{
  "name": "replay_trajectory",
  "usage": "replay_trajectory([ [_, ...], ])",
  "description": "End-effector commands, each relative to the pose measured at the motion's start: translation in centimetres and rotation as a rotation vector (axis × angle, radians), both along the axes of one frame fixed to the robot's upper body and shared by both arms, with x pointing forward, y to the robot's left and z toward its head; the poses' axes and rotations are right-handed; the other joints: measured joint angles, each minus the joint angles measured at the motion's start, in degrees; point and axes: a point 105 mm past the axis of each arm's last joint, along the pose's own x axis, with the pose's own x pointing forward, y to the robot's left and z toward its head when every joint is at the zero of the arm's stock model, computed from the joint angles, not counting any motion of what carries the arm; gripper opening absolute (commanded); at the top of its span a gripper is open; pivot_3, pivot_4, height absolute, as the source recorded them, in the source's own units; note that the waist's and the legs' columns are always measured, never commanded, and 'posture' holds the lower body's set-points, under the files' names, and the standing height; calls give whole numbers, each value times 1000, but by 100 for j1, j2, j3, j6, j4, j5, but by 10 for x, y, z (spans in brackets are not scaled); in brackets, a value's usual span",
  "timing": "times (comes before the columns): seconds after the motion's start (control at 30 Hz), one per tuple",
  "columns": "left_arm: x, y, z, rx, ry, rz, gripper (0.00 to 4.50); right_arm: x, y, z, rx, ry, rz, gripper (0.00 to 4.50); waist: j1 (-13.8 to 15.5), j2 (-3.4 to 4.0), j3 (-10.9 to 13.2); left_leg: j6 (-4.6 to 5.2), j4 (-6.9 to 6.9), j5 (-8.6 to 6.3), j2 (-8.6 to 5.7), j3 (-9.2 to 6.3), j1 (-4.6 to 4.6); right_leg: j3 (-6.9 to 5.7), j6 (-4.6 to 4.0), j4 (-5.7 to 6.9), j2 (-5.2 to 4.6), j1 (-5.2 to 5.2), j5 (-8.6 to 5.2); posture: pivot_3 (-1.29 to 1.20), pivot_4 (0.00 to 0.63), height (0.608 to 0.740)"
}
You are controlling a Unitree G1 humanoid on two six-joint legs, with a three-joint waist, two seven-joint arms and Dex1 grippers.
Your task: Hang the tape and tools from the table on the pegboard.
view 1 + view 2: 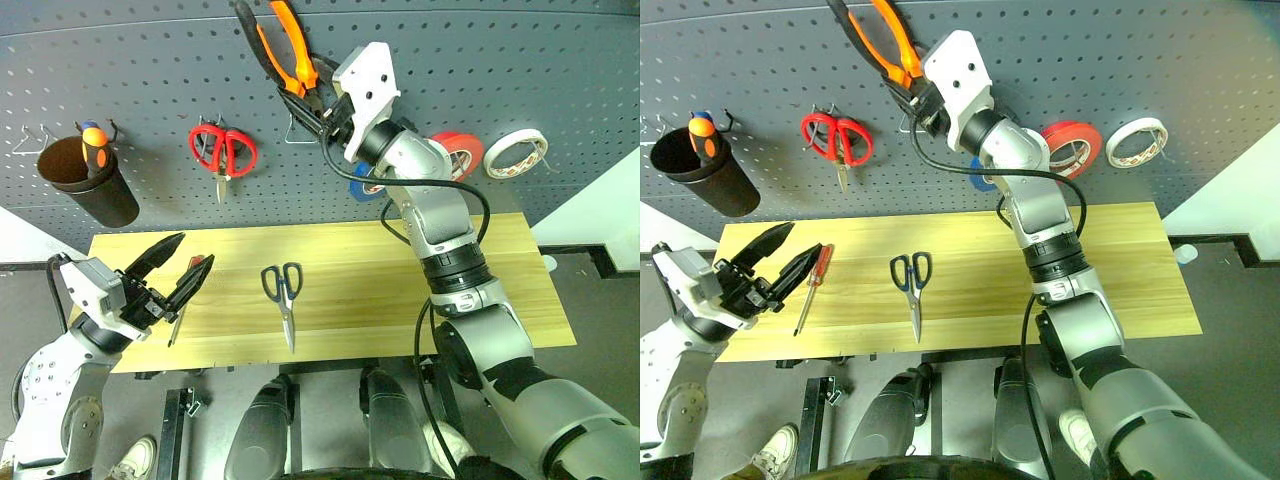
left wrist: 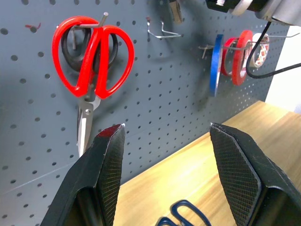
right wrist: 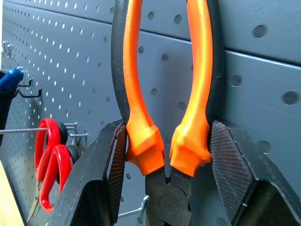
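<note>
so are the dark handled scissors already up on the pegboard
No, the dark-handled scissors lie flat on the table, below the pegboard.

Pliers (image 3: 164,141): glossy orange plastic grips edged in black, dark matt metal head, clamped between the right gripper (image 3: 164,179) jaws, whose black pads (image 3: 230,160) show fine cross-hatched ribbing. Pegboard (image 2: 155,94): matt grey perforated panel with thin bright wire hooks (image 2: 162,32). Red-handled scissors (image 2: 89,61): shiny smooth plastic loops, bare steel blades. Table (image 1: 340,270): pale wood, visible grain, satin finish.
</note>
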Motion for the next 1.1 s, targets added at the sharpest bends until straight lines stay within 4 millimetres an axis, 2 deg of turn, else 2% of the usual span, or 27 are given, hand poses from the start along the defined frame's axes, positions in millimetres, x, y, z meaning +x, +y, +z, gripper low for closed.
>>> replay_trajectory([
  [0.03,-1,-3,3,0,-19,-13,2990,-13,5,25,64,-70,40,2240,-24,0,0,0,-1,0,0,0,0,0,0,0,0,0,0,-21,289,729],
  [0.23,0,-1,4,-6,-23,-7,2990,-9,10,17,133,-18,40,2240,-116,0,0,0,-3,0,0,0,0,0,0,0,0,-2,0,-20,284,729],
  [0.6,-1,10,8,-6,-31,44,2990,-7,22,1,208,28,32,2240,-115,0,0,-8,-1,5,0,-2,2,0,-2,9,0,-3,2,-6,278,729],
  [0.9,0,11,10,-6,-39,52,2990,-3,20,-15,212,2,-7,2240,-114,-1,-1,-18,-1,11,0,-3,2,0,-3,11,1,-3,3,-1,267,729],
  [1.1,2,11,12,-2,-45,54,2990,-5,17,-15,193,-38,-17,4213,-113,-3,-2,-27,0,17,0,-3,5,0,-6,16,1,-3,6,-1,256,729],
])
